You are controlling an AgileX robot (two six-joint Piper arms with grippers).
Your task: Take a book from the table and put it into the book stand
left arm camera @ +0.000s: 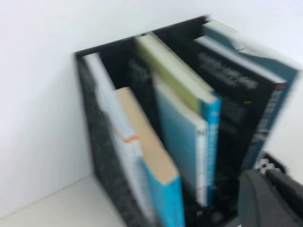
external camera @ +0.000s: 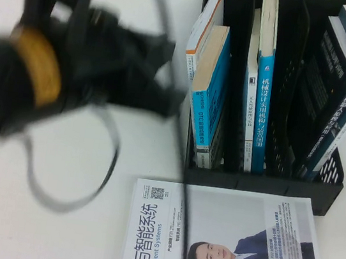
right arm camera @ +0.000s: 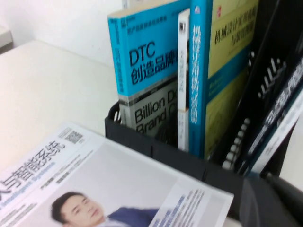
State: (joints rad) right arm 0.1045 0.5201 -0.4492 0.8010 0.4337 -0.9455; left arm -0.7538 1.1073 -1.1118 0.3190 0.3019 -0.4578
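Note:
The black book stand (external camera: 262, 181) stands at the back right of the white table (external camera: 49, 228), with several books upright in its slots. The dark navy book (external camera: 329, 93) leans in the stand's right-hand slot, next to a teal book; it also shows in the left wrist view (left arm camera: 236, 90). My left gripper (external camera: 165, 96) is a dark blur raised above the table, just left of the stand. In its wrist view it (left arm camera: 272, 198) looks at the stand from the left. My right gripper (right arm camera: 272, 203) is out of the high view; its wrist view looks low at the stand's front wall (right arm camera: 156, 146).
A white-covered book picturing a suited man (external camera: 222, 239) lies flat on the table right in front of the stand, also in the right wrist view (right arm camera: 94, 189). Blue books (external camera: 211, 90) fill the stand's left slots. A black cable (external camera: 178, 233) hangs across the white book.

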